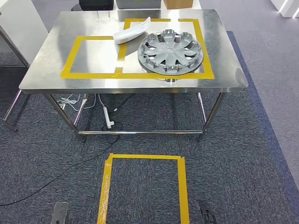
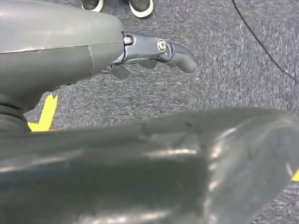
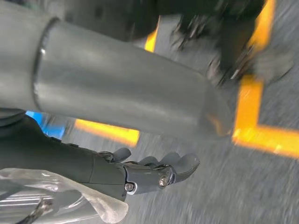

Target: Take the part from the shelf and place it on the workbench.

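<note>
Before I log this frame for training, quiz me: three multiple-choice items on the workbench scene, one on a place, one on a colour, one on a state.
1. Where does the hubcap lie?
A. on the carpet
B. in the right taped rectangle on the workbench
C. under the bench

2. What colour is the tape marking the bench?
A. yellow
B. red
C. green

3. How is the left hand?
A. gripping the hubcap
B. holding a cable
C. holding nothing, fingers out over the carpet

Answers: 1 B, the head view shows it on the steel top inside the right outline, beside the white part. 2 A, the outlines are yellow. 3 C, the left wrist view shows nothing in the fingers, with carpet beyond.
</note>
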Controlling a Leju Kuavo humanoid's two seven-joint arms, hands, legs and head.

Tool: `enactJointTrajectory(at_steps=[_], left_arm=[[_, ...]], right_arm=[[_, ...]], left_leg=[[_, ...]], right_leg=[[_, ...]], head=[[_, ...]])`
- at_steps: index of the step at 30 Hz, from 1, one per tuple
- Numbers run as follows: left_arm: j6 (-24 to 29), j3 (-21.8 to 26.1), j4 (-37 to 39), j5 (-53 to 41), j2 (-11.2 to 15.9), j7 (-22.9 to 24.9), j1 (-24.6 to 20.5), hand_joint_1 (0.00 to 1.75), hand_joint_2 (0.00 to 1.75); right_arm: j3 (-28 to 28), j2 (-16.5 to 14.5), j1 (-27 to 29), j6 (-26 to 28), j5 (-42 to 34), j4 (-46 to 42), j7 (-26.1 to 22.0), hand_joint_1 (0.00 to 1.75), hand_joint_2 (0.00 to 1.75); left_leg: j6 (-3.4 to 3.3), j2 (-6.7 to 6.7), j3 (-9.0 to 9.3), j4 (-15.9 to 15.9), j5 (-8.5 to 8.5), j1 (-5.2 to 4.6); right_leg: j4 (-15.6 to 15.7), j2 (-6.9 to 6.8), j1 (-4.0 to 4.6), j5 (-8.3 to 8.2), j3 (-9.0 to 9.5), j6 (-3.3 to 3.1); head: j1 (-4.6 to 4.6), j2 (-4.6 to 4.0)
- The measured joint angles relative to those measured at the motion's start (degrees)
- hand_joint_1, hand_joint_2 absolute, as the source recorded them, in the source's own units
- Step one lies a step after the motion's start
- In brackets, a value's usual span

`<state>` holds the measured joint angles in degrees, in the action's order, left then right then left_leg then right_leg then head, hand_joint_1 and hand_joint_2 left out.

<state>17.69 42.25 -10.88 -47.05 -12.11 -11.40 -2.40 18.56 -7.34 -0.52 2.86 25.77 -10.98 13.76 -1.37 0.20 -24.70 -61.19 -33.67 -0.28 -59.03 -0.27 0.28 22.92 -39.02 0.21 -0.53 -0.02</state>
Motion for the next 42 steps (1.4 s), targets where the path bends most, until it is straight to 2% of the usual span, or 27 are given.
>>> enactJointTrajectory(at_steps=[2,4,5,6,8,9,10,11,12,14,16,17,18,20,22,24,25,27,28,30,32,34,35,37,38,40,42], left_arm=[[-0.01,-0.37,0.02,-0.57,0.07,0.3,-0.29,0.0,0.0],[-0.02,-0.58,0.07,-0.79,-0.02,0.42,-0.27,0.0,0.0],[-0.03,-0.6,0.09,-0.8,-0.05,0.42,-0.22,0.0,0.0],[-0.03,-0.6,0.11,-0.79,-0.07,0.39,-0.14,0.0,0.0],[-0.04,-0.57,0.13,-0.75,-0.06,0.26,0.03,0.0,0.0],[-0.04,-0.57,0.13,-0.75,-0.05,0.2,0.07,0.0,0.0],[-0.05,-0.57,0.13,-0.75,-0.07,0.15,0.08,0.0,0.0],[-0.05,-0.57,0.13,-0.69,-0.08,0.11,0.07,0.0,0.0],[-0.05,-0.57,0.13,-0.6,-0.09,0.07,0.07,0.0,0.0],[-0.05,-0.56,0.13,-0.35,-0.13,-0.09,0.07,0.0,0.0],[0.02,-0.53,0.13,-0.16,-0.2,-0.44,0.04,0.0,0.0],[0.12,-0.52,0.13,-0.1,-0.22,-0.65,0.02,0.0,0.0],[0.23,-0.51,0.13,-0.06,-0.23,-0.85,0.03,0.0,0.0],[0.6,-0.5,0.12,0.03,-0.18,-1.09,0.24,0.0,0.0],[1.06,-0.47,0.12,0.15,-0.15,-1.15,0.59,0.0,0.0],[1.29,-0.45,0.13,0.19,-0.16,-1.14,0.69,0.0,0.0],[1.31,-0.45,0.13,0.18,-0.17,-1.14,0.66,0.0,0.0],[1.32,-0.45,0.13,0.19,-0.2,-1.01,0.62,0.0,0.0],[1.33,-0.45,0.13,0.19,-0.21,-0.92,0.59,0.0,0.0],[1.37,-0.43,0.13,0.16,-0.21,-0.79,0.42,0.0,0.0],[1.4,-0.43,0.13,0.12,-0.21,-0.67,0.15,0.0,0.0],[1.41,-0.44,0.13,0.09,-0.2,-0.3,0.13,0.0,0.0],[1.43,-0.41,0.13,0.09,-0.21,-0.12,0.27,0.0,0.0],[1.48,-0.34,0.13,0.08,-0.25,0.07,0.46,0.0,0.0],[1.5,-0.3,0.13,0.06,-0.31,0.08,0.47,0.0,0.0],[1.5,-0.29,0.14,0.0,-0.4,0.08,0.47,0.0,0.0],[1.5,-0.27,0.15,-0.04,-0.42,0.08,0.56,0.0,0.0]], right_arm=[[-1.3,0.03,-0.45,0.97,1.66,0.03,1.55,0.0,0.0],[-1.8,0.04,-0.59,1.82,1.49,0.14,2.42,0.0,0.0],[-1.85,0.04,-0.52,2.25,1.25,0.21,2.61,0.0,0.0],[-1.88,0.04,-0.37,2.69,0.97,0.28,2.65,0.0,0.0],[-1.89,0.04,-0.25,3.58,0.49,0.34,2.61,0.0,0.0],[-1.9,0.04,-0.28,3.91,0.34,0.36,2.52,0.0,0.0],[-1.9,0.04,-0.37,4.16,0.24,0.36,2.44,0.0,0.0],[-1.9,0.04,-0.46,4.36,0.12,0.36,2.34,0.0,0.0],[-1.87,0.04,-0.53,4.53,-0.07,0.35,2.26,0.0,0.0],[-1.72,0.04,-0.66,5.07,-0.54,0.32,1.94,0.0,0.0],[-1.55,0.04,-0.97,5.65,-0.77,0.28,1.25,0.0,0.0],[-1.48,0.04,-1.09,5.81,-0.78,0.27,0.82,0.0,0.0],[-1.41,0.04,-1.13,5.91,-0.79,0.27,0.48,0.0,0.0],[-1.28,-0.03,-0.96,5.98,-0.77,0.32,0.07,0.0,0.0],[-1.17,-0.09,-0.75,6.19,-0.63,0.36,-0.33,0.0,0.0],[-1.11,-0.09,-0.64,6.43,-0.46,0.36,-0.8,0.0,0.0],[-1.09,-0.09,-0.62,6.47,-0.42,0.36,-0.96,0.0,0.0],[-1.08,-0.09,-0.61,6.42,-0.37,0.36,-1.2,0.0,0.0],[-1.08,-0.09,-0.61,6.33,-0.34,0.36,-1.31,0.0,0.0],[-1.08,-0.1,-0.55,6.1,-0.25,0.36,-1.54,0.0,0.0],[-1.07,-0.11,-0.52,5.81,-0.08,0.36,-1.66,0.0,0.0],[-1.07,-0.12,-0.63,5.37,0.1,0.36,-1.74,0.0,0.0],[-1.08,-0.12,-0.67,5.21,0.16,0.36,-1.77,0.0,0.0],[-1.08,-0.12,-0.58,5.15,0.24,0.37,-1.81,0.0,0.0],[-1.08,-0.11,-0.47,5.15,0.26,0.38,-1.81,0.0,0.0],[-1.08,-0.11,-0.3,5.14,0.28,0.41,-1.81,0.0,0.0],[-1.08,-0.11,-0.25,5.14,0.28,0.43,-1.81,0.0,0.0]], left_leg=[[-0.3,-0.06,2.93,5.67,-0.48,-0.55],[-0.52,0.02,1.94,6.71,1.18,-0.7],[-0.9,0.13,1.11,7.03,2.16,-0.61],[-1.29,0.25,0.13,7.31,3.19,-0.45],[-1.83,0.36,-2.03,7.25,5.1,-0.34],[-1.87,0.4,-3.21,7.07,6.01,-0.37],[-1.83,0.46,-4.48,6.81,6.86,-0.39],[-1.75,0.53,-5.86,6.41,7.66,-0.39],[-1.63,0.59,-7.34,5.9,8.38,-0.35],[-1.24,0.62,-9.94,4.65,9.6,-0.3],[-0.69,0.63,-11.64,3.54,10.76,-0.39],[-0.41,0.65,-12.16,3.32,11.45,-0.38],[-0.13,0.68,-12.52,3.28,12.18,-0.34],[0.54,0.55,-13.19,3.1,12.2,-0.16],[1.38,0.34,-14.09,-0.1,7.59,0.06],[2.12,0.27,-15.0,-6.86,1.86,0.37],[2.4,0.27,-15.21,-10.26,0.97,0.54],[2.72,0.32,-14.14,-13.28,3.52,0.86],[2.73,0.52,-12.41,-11.92,5.54,0.97],[2.38,2.11,-6.76,-4.39,6.52,0.84],[1.58,3.44,-2.73,2.44,4.55,0.37],[0.57,2.91,-2.38,4.8,3.64,0.18],[0.11,2.47,-2.71,5.18,3.78,0.25],[-0.86,1.48,-3.51,5.49,4.55,0.39],[-1.18,0.98,-4.05,5.43,4.97,0.27],[-1.56,-0.2,-5.15,5.26,5.82,-0.11],[-1.64,-1.47,-6.11,4.98,6.49,-0.49]], right_leg=[[0.82,-0.01,-0.15,-1.83,-0.34,0.42],[2.21,0.08,-0.4,-3.53,-0.56,1.02],[2.14,0.14,-0.44,-2.62,-0.97,1.34],[0.99,0.2,-0.46,-0.32,-1.56,1.63],[-5.13,0.22,-0.66,6.9,-2.92,2.08],[-9.17,0.21,-0.75,9.29,-3.29,2.26],[-12.67,0.22,-0.8,10.08,-3.23,2.42],[-14.84,0.21,-0.83,9.22,-2.46,2.53],[-15.25,0.21,-0.84,7.42,-0.85,2.59],[-10.04,0.21,-0.85,5.54,5.57,2.52],[-0.37,0.26,-0.75,8.24,13.16,2.21],[2.93,0.31,-0.63,9.66,15.23,1.98],[4.67,0.33,-0.51,10.23,15.86,1.69],[4.59,0.17,-0.56,9.37,14.6,0.91],[4.6,-0.3,-0.75,8.04,13.09,-0.08],[4.53,-0.89,-0.72,6.71,11.48,-0.57],[4.45,-1.27,-0.71,6.08,10.67,-0.56],[4.03,-2.31,-0.71,4.91,9.13,-0.42],[3.68,-2.84,-0.73,4.43,8.35,-0.27],[2.89,-3.91,-0.68,3.71,6.97,0.19],[2.42,-5.04,-0.57,3.11,6.2,0.83],[2.26,-6.08,-0.55,2.53,5.61,1.59],[1.92,-5.67,-0.62,2.78,5.18,1.97],[-1.49,-3.02,-0.77,5.58,3.57,2.52],[-4.94,-1.45,-0.81,7.87,2.28,2.62],[-12.32,-0.1,-0.79,11.65,-0.23,2.53],[-13.33,0.17,-0.72,11.58,0.4,2.17]], head=[[0.03,0.0],[0.25,0.0],[0.29,0.01],[0.14,0.01],[-0.1,0.01],[-0.11,0.01],[-0.1,0.01],[-0.11,0.01],[-0.11,0.01],[-0.13,0.01],[-0.21,0.02],[-0.27,0.02],[-0.32,0.02],[-0.33,0.02],[-0.11,0.02],[0.08,0.02],[0.11,0.01],[0.11,0.01],[0.12,0.01],[0.13,0.01],[0.07,0.02],[0.02,0.02],[0.02,0.02],[-0.11,0.02],[-0.16,0.02],[-0.24,0.02],[-0.21,0.02]])
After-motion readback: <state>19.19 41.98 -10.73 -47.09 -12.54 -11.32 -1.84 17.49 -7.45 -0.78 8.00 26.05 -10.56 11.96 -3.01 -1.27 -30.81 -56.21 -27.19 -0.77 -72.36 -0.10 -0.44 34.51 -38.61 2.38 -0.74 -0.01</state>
